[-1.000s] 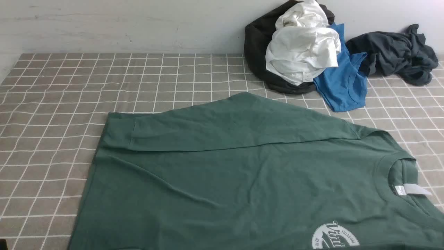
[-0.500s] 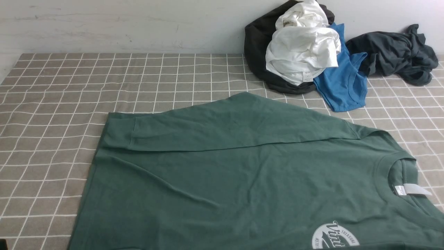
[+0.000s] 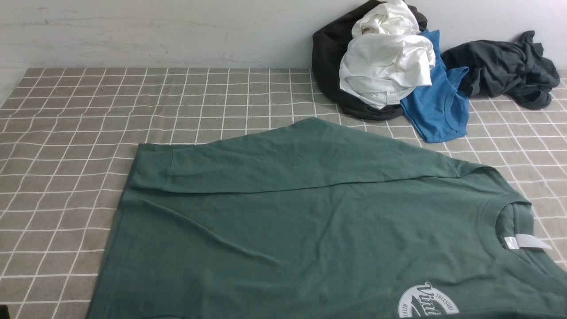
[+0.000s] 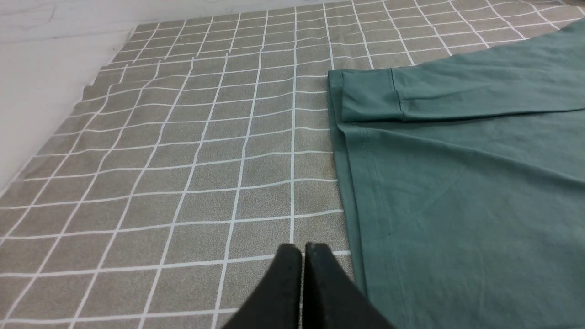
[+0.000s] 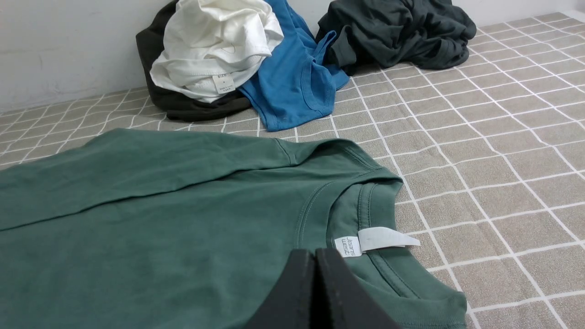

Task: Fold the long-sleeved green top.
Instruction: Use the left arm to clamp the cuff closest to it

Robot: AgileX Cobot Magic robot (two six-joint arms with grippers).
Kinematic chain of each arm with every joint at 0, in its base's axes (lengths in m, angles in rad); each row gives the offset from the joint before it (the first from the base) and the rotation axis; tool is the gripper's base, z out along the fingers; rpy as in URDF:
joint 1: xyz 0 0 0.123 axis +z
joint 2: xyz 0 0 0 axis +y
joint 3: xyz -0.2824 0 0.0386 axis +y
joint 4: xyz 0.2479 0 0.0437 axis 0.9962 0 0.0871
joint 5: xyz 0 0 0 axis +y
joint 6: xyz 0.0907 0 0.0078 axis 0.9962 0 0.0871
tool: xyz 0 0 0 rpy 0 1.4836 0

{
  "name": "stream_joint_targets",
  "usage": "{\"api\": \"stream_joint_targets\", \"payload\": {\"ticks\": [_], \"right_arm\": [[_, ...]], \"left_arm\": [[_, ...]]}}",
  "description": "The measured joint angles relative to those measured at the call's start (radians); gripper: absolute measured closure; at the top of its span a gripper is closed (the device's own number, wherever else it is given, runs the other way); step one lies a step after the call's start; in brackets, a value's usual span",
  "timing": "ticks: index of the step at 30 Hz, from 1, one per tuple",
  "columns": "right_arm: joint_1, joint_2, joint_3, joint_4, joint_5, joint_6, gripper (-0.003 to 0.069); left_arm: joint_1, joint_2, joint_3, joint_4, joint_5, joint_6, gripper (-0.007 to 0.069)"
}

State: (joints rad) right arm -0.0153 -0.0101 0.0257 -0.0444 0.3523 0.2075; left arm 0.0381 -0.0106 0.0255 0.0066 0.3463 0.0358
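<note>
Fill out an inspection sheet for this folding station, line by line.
Surface: grey checked cloth, mostly flat with slight ripples.
Job's things: green long-sleeved top spread chest up, neck toward the robot's right, far sleeve laid across its body.
Clutter: white garment, blue top, black garment and dark grey garment heaped by the wall, none lying on the green top.
Grippers: left gripper shut, empty, beside the top's hem; right gripper shut, empty, near the collar.
Cables: nothing seen.
Surroundings: pale wall behind the cloth.
</note>
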Motion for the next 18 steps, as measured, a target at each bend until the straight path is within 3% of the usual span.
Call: {"api": "stream_joint_targets", "payload": {"ticks": [18], "right_arm": [[0.0, 0.0, 0.0, 0.015, 0.0, 0.0, 0.0673]], "left_arm": [[0.0, 0.0, 0.0, 0.0, -0.001, 0.0, 0.0632]]}}
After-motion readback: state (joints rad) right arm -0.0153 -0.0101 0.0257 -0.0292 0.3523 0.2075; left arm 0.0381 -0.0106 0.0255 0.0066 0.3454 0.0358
